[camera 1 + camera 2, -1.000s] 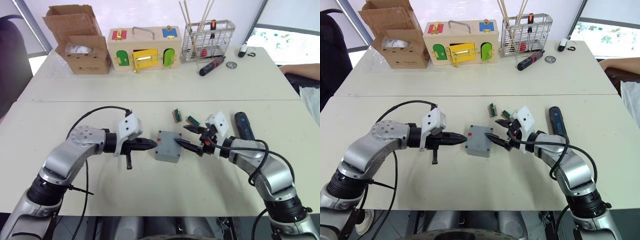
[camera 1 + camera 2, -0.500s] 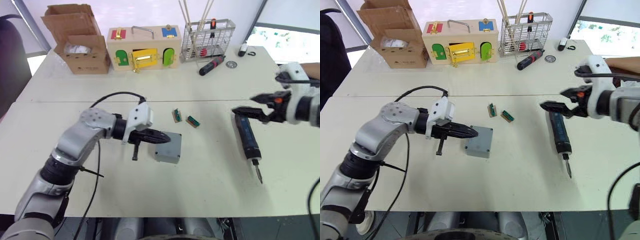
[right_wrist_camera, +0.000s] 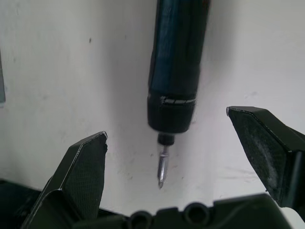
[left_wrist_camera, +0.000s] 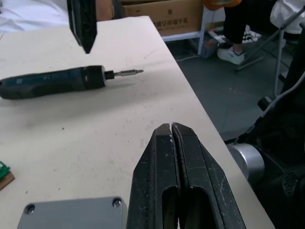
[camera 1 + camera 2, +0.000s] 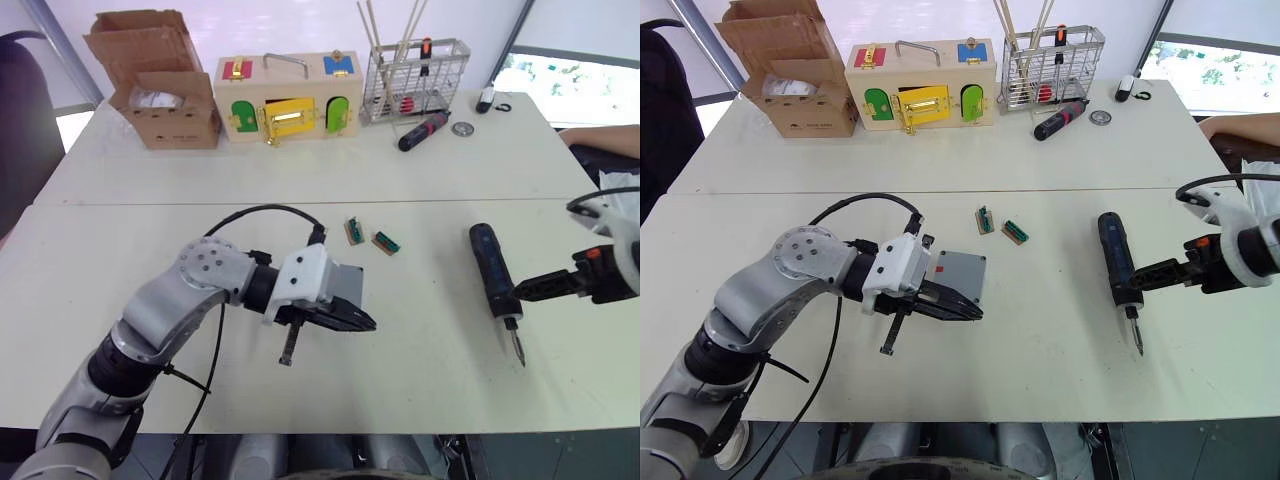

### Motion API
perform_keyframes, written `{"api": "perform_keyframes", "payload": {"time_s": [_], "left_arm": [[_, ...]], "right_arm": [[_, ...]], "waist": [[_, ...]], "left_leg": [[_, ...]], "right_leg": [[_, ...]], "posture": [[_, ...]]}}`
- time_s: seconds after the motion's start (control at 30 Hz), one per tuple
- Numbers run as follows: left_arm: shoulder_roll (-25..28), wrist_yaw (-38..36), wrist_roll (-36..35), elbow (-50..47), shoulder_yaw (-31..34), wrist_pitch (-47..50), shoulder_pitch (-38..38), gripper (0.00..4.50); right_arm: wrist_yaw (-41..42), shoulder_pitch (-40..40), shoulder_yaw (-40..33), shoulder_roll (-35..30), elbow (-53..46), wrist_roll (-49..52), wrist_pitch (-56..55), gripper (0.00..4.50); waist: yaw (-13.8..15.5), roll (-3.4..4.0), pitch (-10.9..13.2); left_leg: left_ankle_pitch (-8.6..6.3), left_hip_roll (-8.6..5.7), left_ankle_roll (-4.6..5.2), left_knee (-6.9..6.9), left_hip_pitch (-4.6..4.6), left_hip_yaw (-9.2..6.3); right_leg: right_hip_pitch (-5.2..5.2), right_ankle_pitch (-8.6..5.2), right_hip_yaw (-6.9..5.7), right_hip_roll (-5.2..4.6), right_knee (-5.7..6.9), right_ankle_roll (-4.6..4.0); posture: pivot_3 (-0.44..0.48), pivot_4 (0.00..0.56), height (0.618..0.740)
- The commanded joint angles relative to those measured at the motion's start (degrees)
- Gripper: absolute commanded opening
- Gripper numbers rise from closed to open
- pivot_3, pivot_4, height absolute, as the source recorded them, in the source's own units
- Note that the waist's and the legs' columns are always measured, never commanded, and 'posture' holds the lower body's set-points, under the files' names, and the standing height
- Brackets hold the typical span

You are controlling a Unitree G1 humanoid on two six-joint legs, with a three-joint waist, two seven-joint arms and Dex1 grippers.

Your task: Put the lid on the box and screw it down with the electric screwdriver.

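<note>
Right wrist view, tool (image 3: 176, 157) spread, electric screwdriver (image 3: 178, 62) between

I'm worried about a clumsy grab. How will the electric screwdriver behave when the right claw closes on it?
The electric screwdriver is a round barrel lying flat on the table, so it may roll if nudged. It looks stiff and fairly heavy. The open right claw straddles its bit end, so it might tip.

Grey box (image 5: 962, 277), lid seemingly on, sits mid-table; dark electric screwdriver (image 5: 1117, 264) lies flat well right
</note>
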Motion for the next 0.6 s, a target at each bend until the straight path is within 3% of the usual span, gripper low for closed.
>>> {"api": "perform_keyframes", "payload": {"time_s": [0.03, 0.47, 0.6], "left_arm": [[1.08, 0.04, -0.72, -2.13, 0.55, 0.17, 0.15, 0.00], [1.93, 4.08, -1.67, -4.20, 1.17, 3.02, 0.92, 0.00], [1.65, 5.44, -1.47, -4.76, 0.76, 3.30, 2.09, 0.00]], "right_arm": [[-1.29, -2.07, 3.17, 2.27, 2.45, -0.35, 0.31, 4.48], [-6.32, -4.02, 9.82, 11.80, 7.94, -8.70, -0.71, 4.48], [-6.23, -3.33, 13.51, 12.48, 7.79, -12.94, -4.36, 3.42]], "waist": [[0.05, 0.00, 0.00], [-0.01, -0.07, -0.03], [-0.05, -0.37, -0.20]], "left_leg": [[0.00, -0.01, 0.00, 0.00, 0.00, 0.00], [0.00, -0.01, 0.00, 0.00, -0.01, -0.05], [0.00, -0.01, 0.00, 0.02, 0.07, -0.06]], "right_leg": [[0.00, 0.00, 0.00, -0.01, 0.00, 0.00], [0.00, 0.00, -0.02, 0.00, 0.00, 0.00], [0.11, 0.00, -0.03, 0.00, 0.00, 0.00]], "posture": [[0.000, 0.150, 0.740], [0.000, 0.150, 0.740], [0.000, 0.150, 0.740]]}}
